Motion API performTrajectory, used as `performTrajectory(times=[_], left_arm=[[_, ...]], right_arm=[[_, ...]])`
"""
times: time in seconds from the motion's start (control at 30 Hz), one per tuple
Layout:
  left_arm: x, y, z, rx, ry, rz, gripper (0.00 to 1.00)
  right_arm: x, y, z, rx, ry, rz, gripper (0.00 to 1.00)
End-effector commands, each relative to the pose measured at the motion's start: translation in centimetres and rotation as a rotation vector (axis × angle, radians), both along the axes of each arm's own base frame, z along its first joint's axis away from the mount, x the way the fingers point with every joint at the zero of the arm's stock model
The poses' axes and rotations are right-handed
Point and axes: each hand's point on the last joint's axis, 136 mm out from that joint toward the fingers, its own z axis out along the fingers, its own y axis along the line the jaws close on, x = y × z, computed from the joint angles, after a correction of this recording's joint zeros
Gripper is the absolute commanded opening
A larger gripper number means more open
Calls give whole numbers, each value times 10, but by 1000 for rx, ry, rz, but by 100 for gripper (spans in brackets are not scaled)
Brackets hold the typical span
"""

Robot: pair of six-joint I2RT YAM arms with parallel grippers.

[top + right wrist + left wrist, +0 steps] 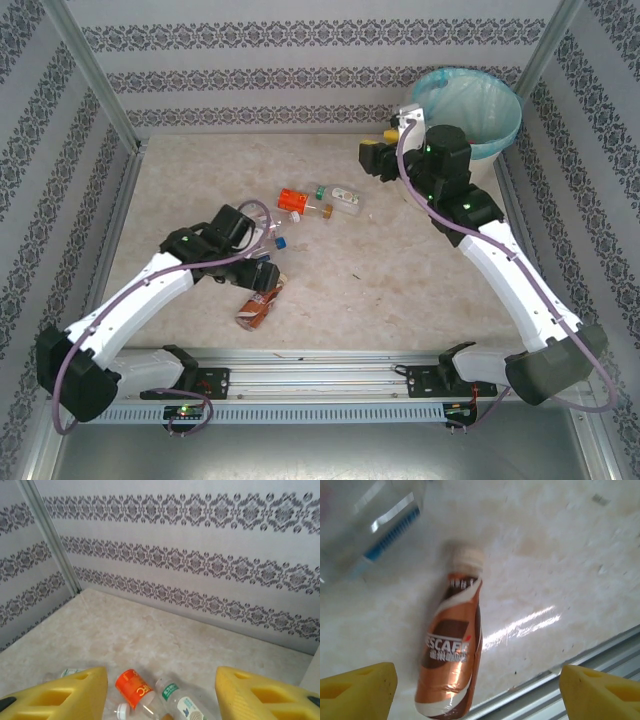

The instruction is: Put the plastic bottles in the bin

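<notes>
At seven o'clock on the surface the brown bottle [452,655] lies flat under the left gripper [477,677], whose jaws stand apart on either side, seemingly not touching it. Lower squarely across the label's middle before closing, as the glossy wrap could slip. The right gripper [161,675], jaws apart and empty, hangs beside the bin [485,115] at one o'clock.
</notes>
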Motion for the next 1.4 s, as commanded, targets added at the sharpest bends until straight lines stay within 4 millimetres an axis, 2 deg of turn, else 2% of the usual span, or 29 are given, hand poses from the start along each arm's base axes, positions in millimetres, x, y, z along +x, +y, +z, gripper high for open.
performTrajectory(times=[0.0,0.23,0.4,0.53,0.77,0.9,1.0,1.1,1.2,1.37], left_arm=[[-25,3,-28,55,144,60,85],[-42,16,-67,148,199,113,85],[-37,14,-79,162,187,119,85],[-38,6,-94,139,213,96,75],[-38,4,-108,152,236,81,72],[-37,2,-107,153,236,48,61],[-33,-1,-96,140,210,30,57],[-24,-6,-70,96,129,14,56],[-8,-14,-26,11,-29,-5,56],[13,-21,66,-173,-383,-28,57]], right_arm=[[4,-2,4,-6,-48,-27,59],[5,-1,-5,-35,-38,-21,60],[6,0,-12,-32,-25,-16,60],[7,2,-15,-31,-17,-9,60],[7,0,-15,-42,-21,-14,61],[6,0,-16,-48,-20,-16,61],[4,-1,-12,-44,-25,-14,61],[1,2,-6,-28,-25,6,61],[-10,18,-1,10,-17,114,61],[-46,78,10,143,67,504,61]])
